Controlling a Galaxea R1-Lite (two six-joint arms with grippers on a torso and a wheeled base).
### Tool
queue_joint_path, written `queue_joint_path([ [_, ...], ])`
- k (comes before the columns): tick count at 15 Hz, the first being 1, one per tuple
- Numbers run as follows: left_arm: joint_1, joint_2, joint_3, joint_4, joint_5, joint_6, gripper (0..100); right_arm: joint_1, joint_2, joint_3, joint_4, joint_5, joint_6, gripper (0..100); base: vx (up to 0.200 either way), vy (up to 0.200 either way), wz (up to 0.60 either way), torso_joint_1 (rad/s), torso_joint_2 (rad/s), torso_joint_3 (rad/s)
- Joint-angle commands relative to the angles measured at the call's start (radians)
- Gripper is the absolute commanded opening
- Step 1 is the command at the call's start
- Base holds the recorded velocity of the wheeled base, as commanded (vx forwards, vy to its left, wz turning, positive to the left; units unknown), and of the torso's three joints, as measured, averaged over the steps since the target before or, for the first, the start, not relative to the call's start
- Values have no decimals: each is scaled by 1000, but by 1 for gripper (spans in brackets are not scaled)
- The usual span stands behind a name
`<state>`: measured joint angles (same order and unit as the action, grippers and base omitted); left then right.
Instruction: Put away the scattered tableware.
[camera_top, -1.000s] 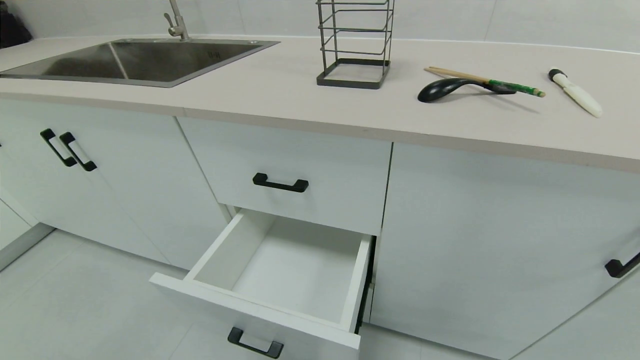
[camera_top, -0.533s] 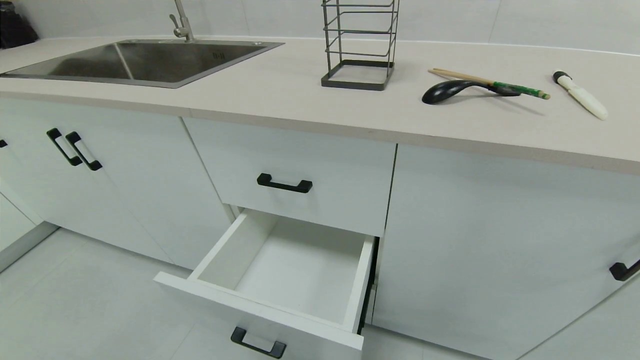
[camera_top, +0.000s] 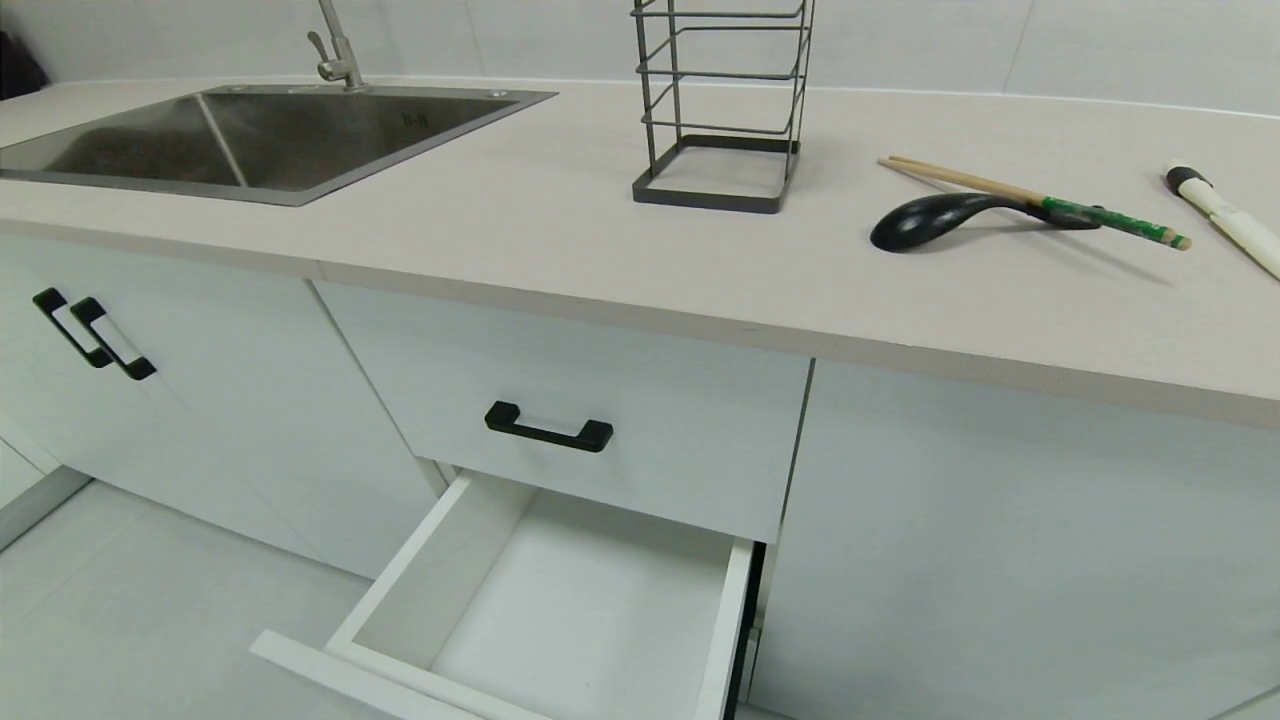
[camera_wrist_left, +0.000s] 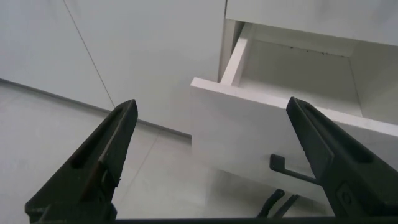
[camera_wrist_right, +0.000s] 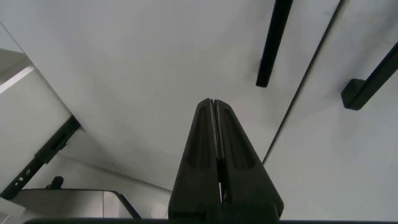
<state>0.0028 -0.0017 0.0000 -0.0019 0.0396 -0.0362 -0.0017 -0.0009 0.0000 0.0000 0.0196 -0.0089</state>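
The tableware lies on the right part of the counter. I see a black spoon, a pair of wooden chopsticks with green ends, and, well apart from them at the edge of the head view, a white utensil with a black cap.

The chopsticks rest across the handle of the spoon and touch it, so they are a little tilted. I judge them light, stiff and thin, and they can easily roll or separate. I would take both together near the middle, where they lie side by side. If I lift the spoon first, the chopsticks will probably fall off.

The spoon looks like smooth plastic, light and perhaps slippery. Its raised handle seems a better place to hold than the round bowl. What the white utensil is exactly I cannot tell, but its straight body should be easy to pinch across.

The left gripper has its fingers spread wide with nothing between them, low in front of the open drawer. The right gripper has its fingers pressed together and holds nothing.
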Motion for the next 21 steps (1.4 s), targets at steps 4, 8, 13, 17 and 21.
queue_joint_path([
  [4, 0, 2, 0, -1, 0, -1, 100, 0, 1, 0, 0, 0, -5, 0, 0, 0, 0, 0, 0, 0],
  [8, 0, 2, 0, -1, 0, -1, 100, 0, 1, 0, 0, 0, -3, 0, 0, 0, 0, 131, -86, -42],
  [13, 0, 2, 0, -1, 0, -1, 100, 0, 1, 0, 0, 0, -3, 0, 0, 0, 0, 238, -398, -203],
  [17, 0, 2, 0, -1, 0, -1, 100, 0, 1, 0, 0, 0, -3, 0, 0, 0, 0, 211, -518, -189],
  [21, 0, 2, 0, -1, 0, -1, 100, 0, 1, 0, 0, 0, -3, 0, 0, 0, 0, 133, -477, -217],
])
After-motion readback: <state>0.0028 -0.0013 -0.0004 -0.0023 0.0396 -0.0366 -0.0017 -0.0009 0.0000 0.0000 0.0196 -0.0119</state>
